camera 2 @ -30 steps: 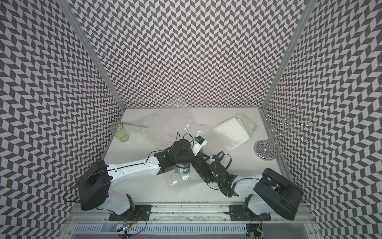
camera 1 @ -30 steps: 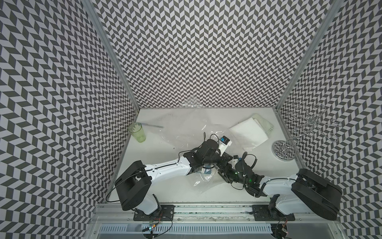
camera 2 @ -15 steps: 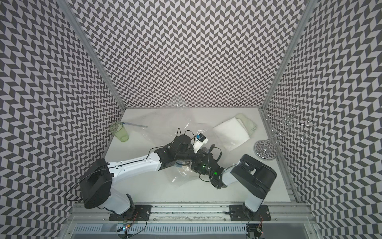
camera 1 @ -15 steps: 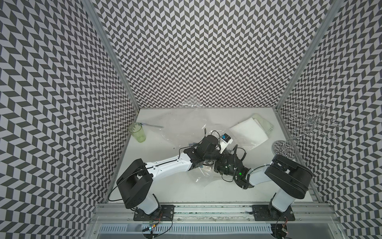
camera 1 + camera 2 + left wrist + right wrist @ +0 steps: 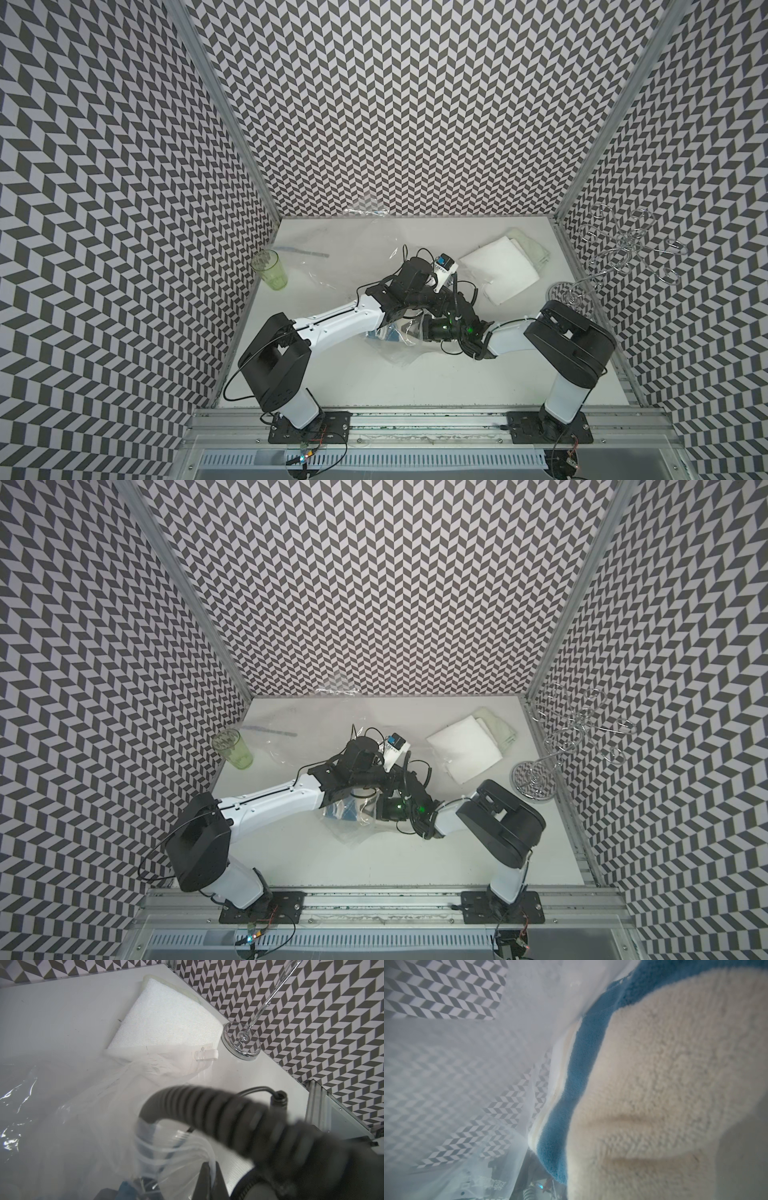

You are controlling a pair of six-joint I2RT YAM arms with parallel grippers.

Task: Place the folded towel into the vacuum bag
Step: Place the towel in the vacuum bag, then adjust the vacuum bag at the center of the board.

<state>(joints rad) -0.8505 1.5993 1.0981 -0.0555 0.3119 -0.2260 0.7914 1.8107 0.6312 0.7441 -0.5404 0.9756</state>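
The vacuum bag (image 5: 353, 253) (image 5: 353, 837) lies crinkled and transparent across the middle of the table. My left gripper (image 5: 210, 1180) is shut on a bunched edge of its plastic and holds it up. A white clip (image 5: 206, 1055) sits on the bag's edge. The folded towel (image 5: 664, 1084), cream with a blue band, fills the right wrist view behind hazy plastic. In both top views it shows as a blue patch (image 5: 384, 334) (image 5: 343, 810) inside the bag. My right gripper (image 5: 411, 330) reaches into the bag's mouth against the towel. Its fingers are hidden.
A stack of white and pale green folded towels (image 5: 498, 270) lies at the back right. A chrome wire rack (image 5: 569, 291) stands by the right wall. A green cup (image 5: 270, 270) is near the left wall. The two wrists are crowded together at the centre.
The right arm has moved a little further left and slightly back at the centre, and its gripper has shut. The left arm has shifted slightly toward the back, still holding the plastic.
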